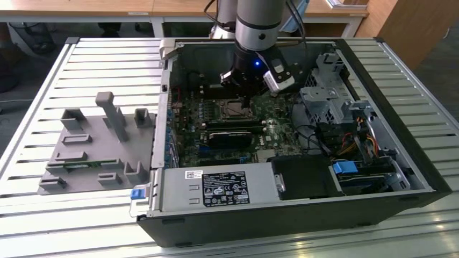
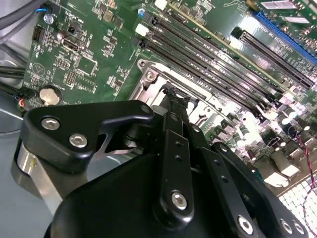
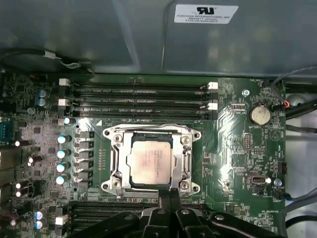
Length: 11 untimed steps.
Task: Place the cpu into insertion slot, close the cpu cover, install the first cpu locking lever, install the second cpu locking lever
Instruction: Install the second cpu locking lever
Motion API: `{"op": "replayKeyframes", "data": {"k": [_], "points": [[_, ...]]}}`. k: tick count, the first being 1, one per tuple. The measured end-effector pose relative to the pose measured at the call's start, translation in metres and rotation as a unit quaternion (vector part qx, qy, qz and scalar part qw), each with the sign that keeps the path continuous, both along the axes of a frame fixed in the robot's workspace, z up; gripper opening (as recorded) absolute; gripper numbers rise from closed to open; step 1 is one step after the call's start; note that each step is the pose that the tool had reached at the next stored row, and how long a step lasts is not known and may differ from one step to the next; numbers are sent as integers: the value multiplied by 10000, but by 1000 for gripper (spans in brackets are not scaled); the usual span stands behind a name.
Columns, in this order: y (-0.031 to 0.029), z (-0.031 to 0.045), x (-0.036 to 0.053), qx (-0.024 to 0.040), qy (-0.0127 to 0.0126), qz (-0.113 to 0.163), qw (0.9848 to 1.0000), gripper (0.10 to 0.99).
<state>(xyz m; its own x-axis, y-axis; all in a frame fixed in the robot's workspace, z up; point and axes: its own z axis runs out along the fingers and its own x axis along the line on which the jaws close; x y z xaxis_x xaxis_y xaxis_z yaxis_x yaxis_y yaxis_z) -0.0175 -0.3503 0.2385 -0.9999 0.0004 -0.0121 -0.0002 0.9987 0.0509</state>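
On the slatted counter (image 1: 86, 59) stands the open computer case, where we see the cpu (image 3: 148, 161) already lying in the insertion slot (image 3: 115, 163) just ahead of our clenched, empty claw (image 3: 169, 194); we judge the cpu light, stiff and fragile, best held by its edges.

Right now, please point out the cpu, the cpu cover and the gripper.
cpu (image 3: 148, 161), first wrist view, middle of its metal top.
cpu cover (image 3: 185, 157), first wrist view, one side bar.
gripper (image 3: 168, 194), first wrist view, at the fingertips.
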Motion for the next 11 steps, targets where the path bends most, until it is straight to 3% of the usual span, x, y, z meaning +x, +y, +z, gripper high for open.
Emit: {"op": "replayKeyframes", "data": {"k": [5, 11], "points": [[-31, -18, 0, 45, 1, 0, 10000, 106], [-100, -33, -3, 213, 0, 1, 9998, 106]]}}
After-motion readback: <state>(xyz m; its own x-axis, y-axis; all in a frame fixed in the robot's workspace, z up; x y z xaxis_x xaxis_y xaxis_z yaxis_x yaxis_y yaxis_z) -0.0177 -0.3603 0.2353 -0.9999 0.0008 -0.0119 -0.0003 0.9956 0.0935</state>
